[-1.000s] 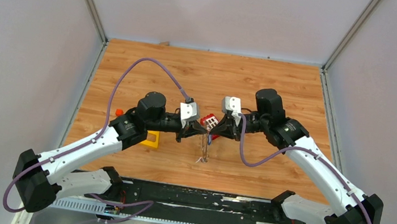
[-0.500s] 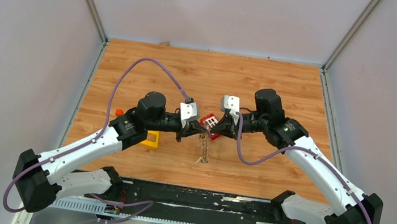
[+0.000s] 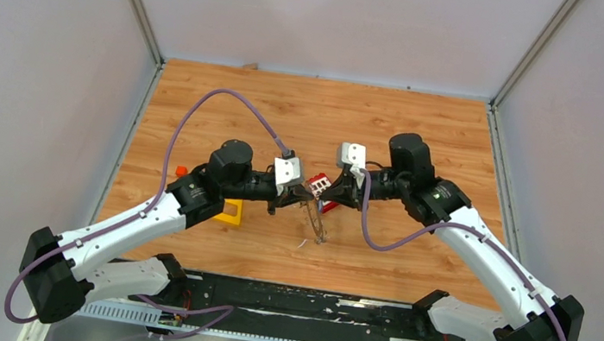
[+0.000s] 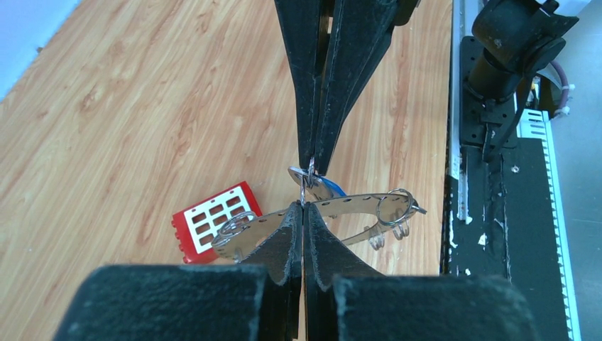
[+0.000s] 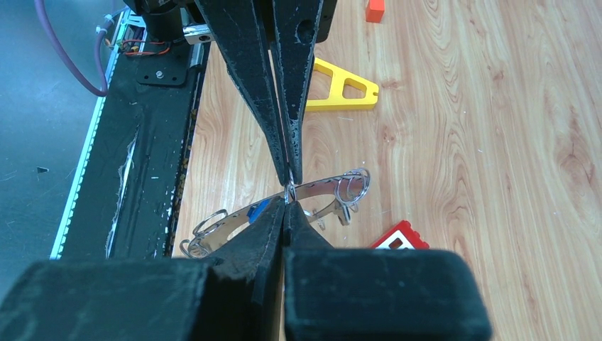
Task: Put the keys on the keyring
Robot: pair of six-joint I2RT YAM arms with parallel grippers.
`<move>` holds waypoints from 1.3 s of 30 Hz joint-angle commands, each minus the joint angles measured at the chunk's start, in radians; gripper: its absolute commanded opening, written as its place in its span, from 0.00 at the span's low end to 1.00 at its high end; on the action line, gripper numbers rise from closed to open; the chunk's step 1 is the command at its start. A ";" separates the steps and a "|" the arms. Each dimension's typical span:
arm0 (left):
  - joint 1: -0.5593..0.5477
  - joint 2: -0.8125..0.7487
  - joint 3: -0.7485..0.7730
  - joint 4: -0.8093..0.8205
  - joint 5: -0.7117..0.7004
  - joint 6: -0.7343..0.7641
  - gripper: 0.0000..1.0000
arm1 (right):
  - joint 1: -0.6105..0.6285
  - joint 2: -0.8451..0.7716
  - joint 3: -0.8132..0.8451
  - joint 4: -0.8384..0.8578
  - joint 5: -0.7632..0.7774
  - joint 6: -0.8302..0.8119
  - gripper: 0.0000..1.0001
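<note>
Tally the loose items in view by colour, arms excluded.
Red: 1, block with white squares
Yellow: 1, triangular frame
Orange: 1, small block
Blue: 1, key
Silvery: 1, keyring
Total: 5

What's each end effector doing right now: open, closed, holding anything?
Left end effector: closed, pinching the keyring.
Right end effector: closed, apparently gripping the keyring.
</note>
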State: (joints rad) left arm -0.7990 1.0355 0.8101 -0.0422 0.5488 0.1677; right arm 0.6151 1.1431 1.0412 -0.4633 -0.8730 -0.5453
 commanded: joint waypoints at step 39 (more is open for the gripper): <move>-0.006 -0.023 -0.003 0.015 -0.062 0.071 0.00 | 0.007 0.028 0.077 -0.052 -0.058 -0.038 0.00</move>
State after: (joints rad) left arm -0.7990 1.0351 0.8043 -0.0776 0.4919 0.2184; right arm 0.6151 1.1839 1.0748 -0.5205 -0.8928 -0.5705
